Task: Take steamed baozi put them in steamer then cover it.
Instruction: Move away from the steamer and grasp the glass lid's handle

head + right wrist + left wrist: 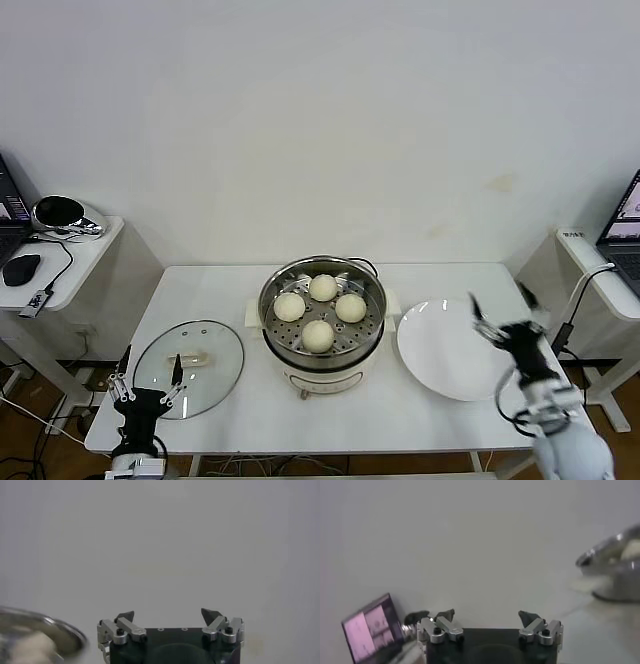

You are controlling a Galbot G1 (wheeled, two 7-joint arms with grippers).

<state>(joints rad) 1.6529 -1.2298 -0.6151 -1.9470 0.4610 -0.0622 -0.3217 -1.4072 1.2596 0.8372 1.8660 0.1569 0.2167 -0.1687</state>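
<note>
The steamer [322,318] stands at the table's middle, uncovered, with several cream-white baozi [318,334] on its perforated tray. The cover [188,368], a clear glass lid with a pale handle, lies flat on the table to the steamer's left. My left gripper [150,380] is open at the lid's near edge, nothing between its fingers. Over the right side of the white plate [440,345], my right gripper [500,300] is open and empty. In the left wrist view the left gripper [486,615] is spread wide, with the steamer [615,565] off to one side. The right wrist view shows the right gripper [169,614] open, with the steamer's rim [45,630] nearby.
The bare white plate sits right of the steamer. A side table on the left [60,265] carries a laptop, a mouse and a shiny round object. Another side table with a laptop [625,235] stands at the right. A lit screen [370,632] appears in the left wrist view.
</note>
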